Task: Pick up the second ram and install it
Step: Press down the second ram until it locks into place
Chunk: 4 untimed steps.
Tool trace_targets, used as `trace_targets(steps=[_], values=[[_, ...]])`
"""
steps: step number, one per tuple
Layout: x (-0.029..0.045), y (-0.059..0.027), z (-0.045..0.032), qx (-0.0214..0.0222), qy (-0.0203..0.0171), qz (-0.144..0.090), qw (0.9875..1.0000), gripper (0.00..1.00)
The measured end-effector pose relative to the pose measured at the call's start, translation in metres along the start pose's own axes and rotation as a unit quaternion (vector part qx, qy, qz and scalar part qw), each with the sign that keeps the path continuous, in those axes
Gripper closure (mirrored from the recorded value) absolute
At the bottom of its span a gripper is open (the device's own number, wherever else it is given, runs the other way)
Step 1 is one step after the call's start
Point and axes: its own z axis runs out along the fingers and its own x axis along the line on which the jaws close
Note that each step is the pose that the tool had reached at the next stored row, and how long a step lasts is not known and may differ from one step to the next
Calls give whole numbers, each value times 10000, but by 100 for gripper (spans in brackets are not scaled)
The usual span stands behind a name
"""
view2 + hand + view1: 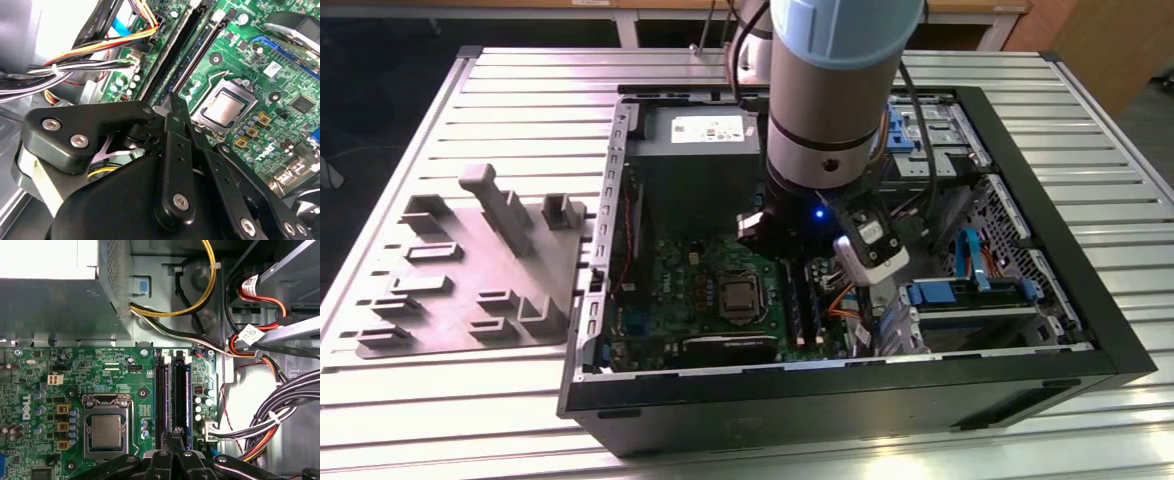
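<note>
Exterior view: arm is down inside the open PC case (1014,385), gripper (787,232) low over the motherboard (680,285), just beside the memory slots (803,300) toward the exterior view's right of the processor (742,297). Grey parts tray (460,290) sits on the table (520,90) at the exterior view's left; no stick is visible on it.

Second wrist view: fingertips (172,102) are pinched nearly closed, tip right at the end of the slots (187,50). A blue-green strip in the slot, the second ram (202,42) by my read, looks seated or nearly so. Can't confirm the fingers actually hold anything.

First wrist view: gripper (176,432) closed down to a sliver, centred on the slots (172,395). Blue board edge (188,400) runs along the slot beside the cable bundle (280,410).

Judgement: pick-up is done, this is the insertion/seating step. Next move calls for straight-down pressure, stick square in the slot, end latches catching.
</note>
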Motion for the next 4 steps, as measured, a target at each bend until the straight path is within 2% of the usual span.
trace_targets(steps=[4], values=[[-1, 1, -19, 0, 0, 0, 10000, 90]])
